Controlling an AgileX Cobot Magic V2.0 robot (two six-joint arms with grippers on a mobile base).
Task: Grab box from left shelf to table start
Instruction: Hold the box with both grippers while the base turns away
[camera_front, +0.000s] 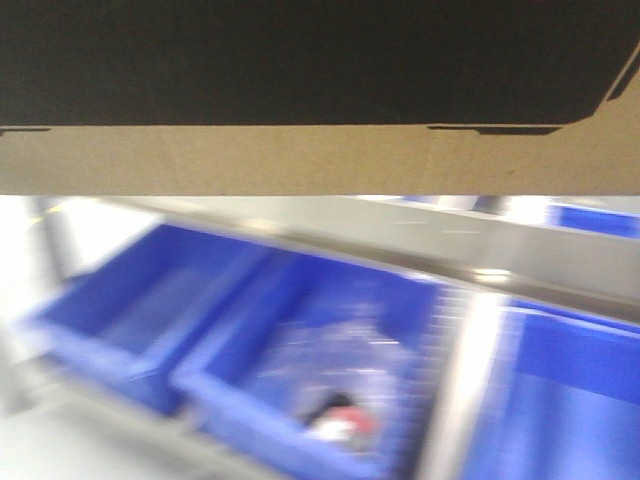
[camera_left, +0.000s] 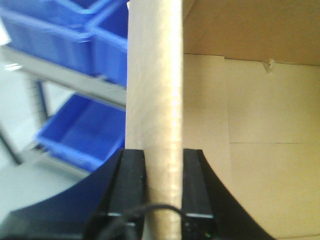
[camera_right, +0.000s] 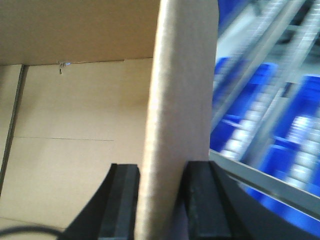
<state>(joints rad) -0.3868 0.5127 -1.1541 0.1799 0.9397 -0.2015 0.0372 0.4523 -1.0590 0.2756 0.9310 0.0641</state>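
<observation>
Black left claw (camera_left: 164, 167), thin cable (camera_left: 156, 205)

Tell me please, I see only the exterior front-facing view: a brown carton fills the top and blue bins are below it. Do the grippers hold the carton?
Observer: The left one does. In the left wrist view the left gripper is shut on an upright cardboard edge of the box, jaws pressed against both its faces.
Operator: And the right one?
Observer: The same. In the right wrist view the right gripper is shut on another upright edge of the box.
Operator: Is the cardboard bent where they grip?
Observer: I see no crease. The clamped strip runs straight in both wrist views, though the right one is blurred.
</observation>
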